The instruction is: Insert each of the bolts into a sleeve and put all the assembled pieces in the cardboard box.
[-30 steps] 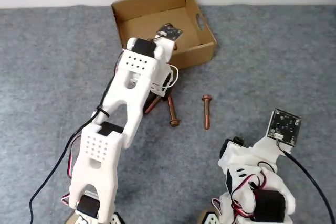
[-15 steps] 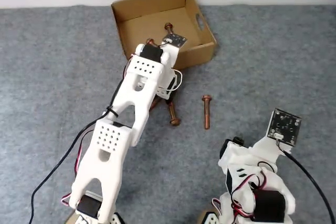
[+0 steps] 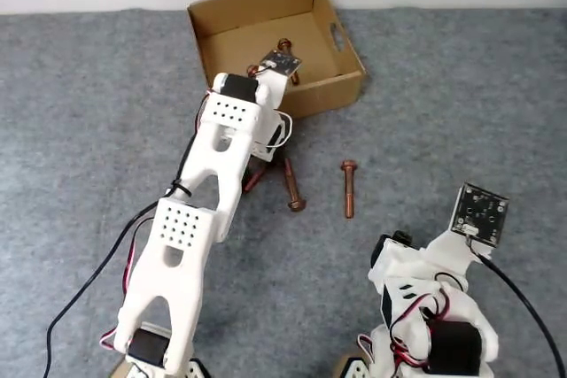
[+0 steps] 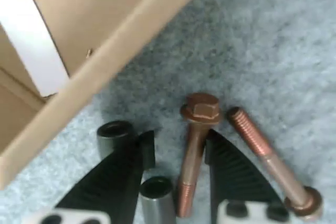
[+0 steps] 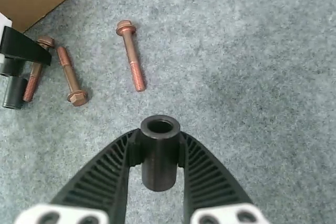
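The left gripper (image 4: 178,139) hangs open astride a bolt (image 4: 195,145) and a loose sleeve (image 4: 156,198) on the worktop (image 4: 273,51) beside the cardboard box (image 4: 105,61) (probably lining up a grasp), while the right gripper (image 5: 160,142), near right, clamps a second sleeve (image 5: 159,163) ready for a bolt.

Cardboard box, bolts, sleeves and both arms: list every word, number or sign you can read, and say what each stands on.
No text can be read in any view.
The white strip on the cardboard box: blank.
The circuit board on the right arm's wrist: any markings are too small to read.
The bolts and the sleeve: no legible stamp.
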